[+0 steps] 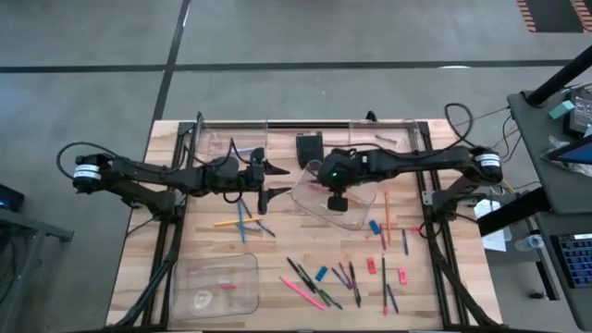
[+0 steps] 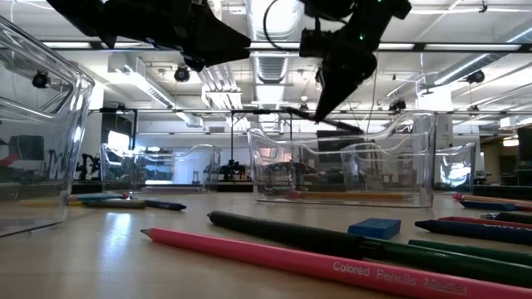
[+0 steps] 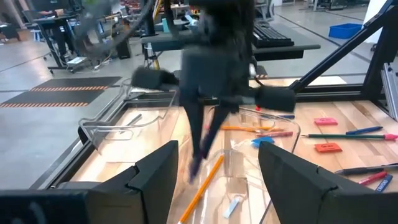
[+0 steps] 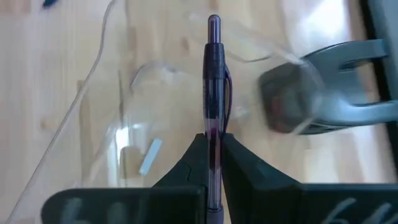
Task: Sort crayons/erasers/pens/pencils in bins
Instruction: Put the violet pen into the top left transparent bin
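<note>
My right gripper (image 1: 339,202) hangs above a clear bin (image 1: 308,192) in the middle of the table, shut on a dark purple pen (image 4: 213,68). In the left wrist view the pen (image 3: 198,149) slants down below that gripper, over an orange pencil (image 3: 205,186) lying in the bin. My left gripper (image 1: 275,180) stands open just left of the bin with nothing between its fingers (image 3: 155,171). Pencils, crayons and erasers lie loose on the near right part of the table (image 1: 333,277). My right gripper pinches the pen's barrel (image 4: 214,132) between its two fingers. The pen lies across the fingertips, and an end sticks out on each side. The fingers slant down from the table's right side. The pen is lifted clear above the bin.
Two more clear bins stand at the far edge (image 1: 217,139) (image 1: 393,139), with a black box (image 1: 309,146) between them. A fourth bin (image 1: 215,282) sits near left. Loose pencils (image 1: 242,220) lie by the left gripper. Blue (image 1: 375,226) and red (image 1: 372,265) erasers lie right of centre.
</note>
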Motion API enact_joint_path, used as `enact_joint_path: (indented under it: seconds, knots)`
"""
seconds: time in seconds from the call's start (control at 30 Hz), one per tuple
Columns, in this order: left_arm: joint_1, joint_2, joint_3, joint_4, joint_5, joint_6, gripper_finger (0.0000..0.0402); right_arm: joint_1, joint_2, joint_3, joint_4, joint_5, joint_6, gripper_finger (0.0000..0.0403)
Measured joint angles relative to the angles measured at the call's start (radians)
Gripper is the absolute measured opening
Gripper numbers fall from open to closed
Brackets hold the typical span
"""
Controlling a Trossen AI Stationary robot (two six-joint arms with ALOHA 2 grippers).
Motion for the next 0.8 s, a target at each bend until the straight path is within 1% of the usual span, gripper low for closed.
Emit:
enact_joint_path:
  seconds: [0.23, 0.33, 0.47, 0.57, 0.8]
  knots:
    - [0.0, 0.011, 0.0, 0.014, 0.007, -0.001, 0.0209, -0.005, -0.093, 0.0, 0.013, 0.021, 0.011, 0.0014]
    - [0.0, 0.037, 0.0, 0.056, 0.036, -0.002, 0.0209, -0.005, -0.118, 0.0, 0.043, 0.019, 0.019, 0.0014]
    - [0.001, 0.074, 0.003, 0.092, 0.041, -0.002, 0.021, -0.005, -0.139, 0.0, 0.079, 0.001, 0.02, 0.0014]
    - [0.005, 0.099, 0.009, 0.119, 0.04, -0.002, 0.0224, -0.005, -0.144, 0.0, 0.109, -0.045, 0.017, 0.0014]
    - [0.028, 0.171, 0.016, 0.25, 0.032, -0.052, 0.0277, -0.001, -0.138, 0.0, 0.18, -0.144, 0.005, 0.0014]
